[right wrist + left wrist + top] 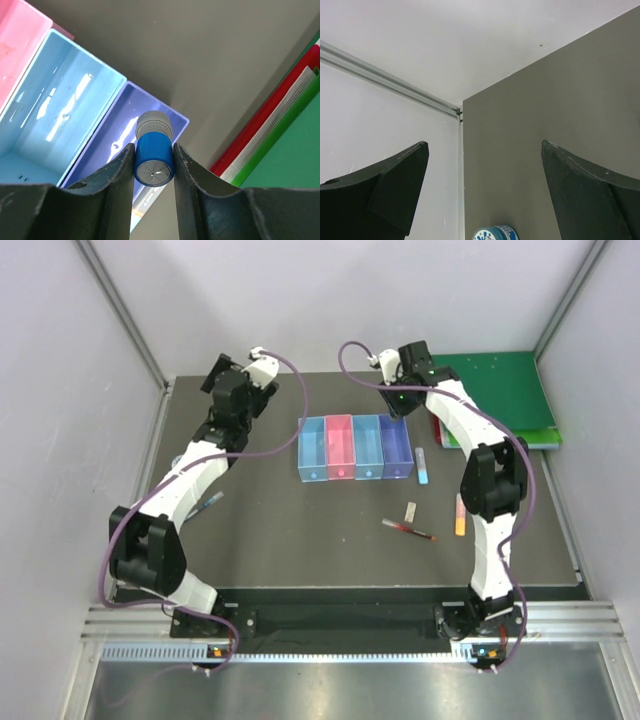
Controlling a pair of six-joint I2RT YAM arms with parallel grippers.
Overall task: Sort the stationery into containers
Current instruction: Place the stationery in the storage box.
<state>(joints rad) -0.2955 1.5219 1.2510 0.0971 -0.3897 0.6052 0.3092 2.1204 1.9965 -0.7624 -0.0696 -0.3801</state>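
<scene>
On the far left, my left gripper (484,145) hangs over the back left corner of the table (560,100), its fingers spread wide with nothing between them. The round blue-and-white object lies on the table at the edge of the wrist view, but the arm is not lined up to come down on it. The blue pen (208,504) lies by the left forearm, well apart from the trays.

In the middle, the four containers stand side by side, touching: blue tray (313,448), pink tray (340,448), light blue tray (367,447) and purple tray (396,447).

My right gripper (154,162) is clamped on the blue-capped bottle (154,156), one finger on each side of the cap, the bottle's pale body pointing away from the camera. I hold it above the far end of the purple tray so that it should fall inside the walls when I let go. It is not yet in the tray.

Right of the trays, the blue-white marker (422,465) lies just beside the purple one. Nearer the arms lie the small white eraser (410,511), the red pen (408,530) and the pink-yellow stick (460,514), all unsorted. The green binder (505,395) sits in the back right corner.
</scene>
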